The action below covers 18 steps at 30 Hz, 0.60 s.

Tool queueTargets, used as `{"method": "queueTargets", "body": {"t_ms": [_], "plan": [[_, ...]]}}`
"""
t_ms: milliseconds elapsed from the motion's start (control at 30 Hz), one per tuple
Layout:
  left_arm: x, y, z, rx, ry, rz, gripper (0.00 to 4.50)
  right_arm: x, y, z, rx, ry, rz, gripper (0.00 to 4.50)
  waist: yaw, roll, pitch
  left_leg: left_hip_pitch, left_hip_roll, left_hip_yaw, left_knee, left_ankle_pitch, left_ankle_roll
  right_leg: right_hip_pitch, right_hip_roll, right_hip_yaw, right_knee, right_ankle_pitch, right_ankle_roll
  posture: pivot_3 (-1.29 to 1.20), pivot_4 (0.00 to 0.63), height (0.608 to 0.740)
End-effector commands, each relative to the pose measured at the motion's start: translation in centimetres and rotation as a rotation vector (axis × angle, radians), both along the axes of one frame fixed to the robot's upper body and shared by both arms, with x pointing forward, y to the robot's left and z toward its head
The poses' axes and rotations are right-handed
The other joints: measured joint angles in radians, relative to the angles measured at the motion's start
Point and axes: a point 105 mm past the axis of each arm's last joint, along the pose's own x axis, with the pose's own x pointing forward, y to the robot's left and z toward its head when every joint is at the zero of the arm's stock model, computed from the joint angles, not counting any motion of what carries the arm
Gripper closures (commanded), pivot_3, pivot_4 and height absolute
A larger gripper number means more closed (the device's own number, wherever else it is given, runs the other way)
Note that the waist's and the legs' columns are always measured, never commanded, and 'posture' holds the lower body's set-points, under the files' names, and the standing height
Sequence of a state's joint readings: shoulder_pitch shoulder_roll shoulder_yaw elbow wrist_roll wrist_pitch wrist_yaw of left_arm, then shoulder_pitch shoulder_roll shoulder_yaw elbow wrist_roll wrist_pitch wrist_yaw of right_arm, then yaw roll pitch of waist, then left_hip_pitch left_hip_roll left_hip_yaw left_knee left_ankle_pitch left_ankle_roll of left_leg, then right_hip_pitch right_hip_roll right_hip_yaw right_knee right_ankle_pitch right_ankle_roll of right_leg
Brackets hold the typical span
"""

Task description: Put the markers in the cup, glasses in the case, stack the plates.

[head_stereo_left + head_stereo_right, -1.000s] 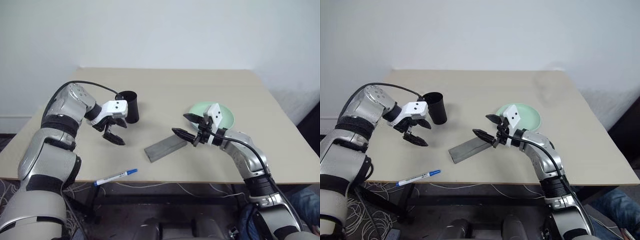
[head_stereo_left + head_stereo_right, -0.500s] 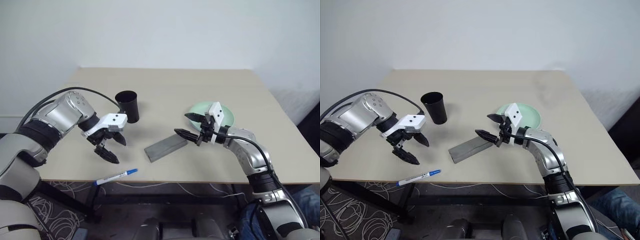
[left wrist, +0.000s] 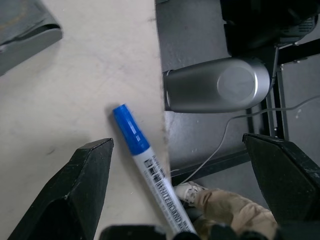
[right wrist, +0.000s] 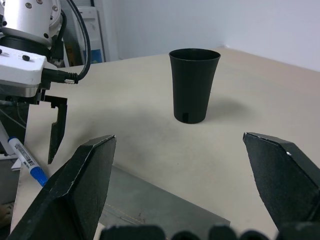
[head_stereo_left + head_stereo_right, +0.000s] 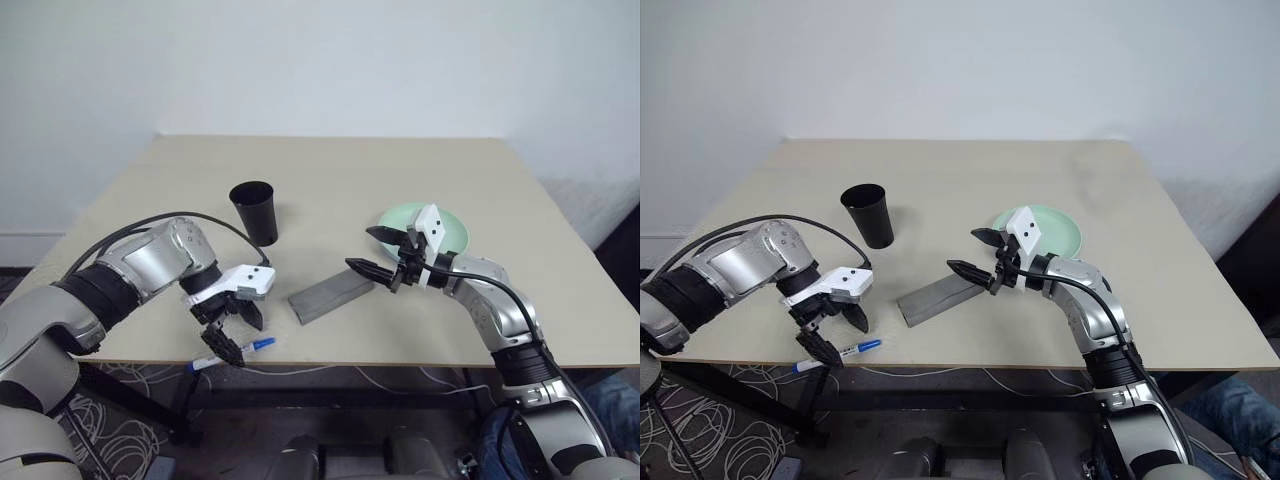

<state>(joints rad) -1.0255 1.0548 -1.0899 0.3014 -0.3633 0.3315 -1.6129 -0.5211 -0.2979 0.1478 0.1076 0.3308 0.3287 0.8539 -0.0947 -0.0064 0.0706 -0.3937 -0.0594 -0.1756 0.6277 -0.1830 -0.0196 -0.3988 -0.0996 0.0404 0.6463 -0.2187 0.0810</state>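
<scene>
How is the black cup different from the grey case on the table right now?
The cup stands upright, tall and round, tapering toward its base; the case lies flat, a long rectangular box. The cup is black, the case grey. The cup's mouth is open at the top, while the case is shut. The cup stands apart from both arms, but the case lies just below the open right claw. Both rest on the same table.

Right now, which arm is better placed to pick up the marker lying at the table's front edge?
Left. The left gripper hangs open right over the marker, fingers on either side of it. The right gripper is open above the case, farther away.
</scene>
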Motion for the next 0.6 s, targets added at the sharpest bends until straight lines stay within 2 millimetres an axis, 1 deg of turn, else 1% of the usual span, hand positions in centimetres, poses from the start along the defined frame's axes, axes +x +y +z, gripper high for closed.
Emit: {"method": "queueTargets", "body": {"t_ms": [33, 167, 600], "plan": [[0.8, 0.2, 0.7, 0.018, -0.07, -0.001, 0.01, -0.1, 0.3, 1.4, 0.015, -0.055, 0.011, 0.09, 0.0, 0.0, 0.0, 0.0, 0.0, 0.0, 0.0, 0.0, 0.0, 0.0, 0.0, 0.0, 0.0, 0.0, 0.0, 0.0, 0.0, 0.74], [1.0, 0.2, 0.2, 0.03, -0.09, 0.004, 0.01, -0.2, 0.3, 1.3, 0.017, -0.051, 0.012, 0.09, 0.0, 0.0, 0.0, 0.0, 0.0, 0.0, 0.0, 0.0, 0.0, 0.0, 0.0, 0.0, 0.0, 0.0, 0.0, 0.0, 0.0, 0.74], [0.7, 0.7, -1.0, 0.076, -0.153, -0.045, 0.01, -0.2, 0.4, 1.4, 0.016, -0.045, 0.018, 0.09, 0.0, 0.0, 0.0, 0.0, 0.0, 0.0, 0.0, 0.0, 0.0, 0.0, 0.0, 0.0, 0.0, 0.0, 0.0, 0.0, 0.0, 0.74]]}}
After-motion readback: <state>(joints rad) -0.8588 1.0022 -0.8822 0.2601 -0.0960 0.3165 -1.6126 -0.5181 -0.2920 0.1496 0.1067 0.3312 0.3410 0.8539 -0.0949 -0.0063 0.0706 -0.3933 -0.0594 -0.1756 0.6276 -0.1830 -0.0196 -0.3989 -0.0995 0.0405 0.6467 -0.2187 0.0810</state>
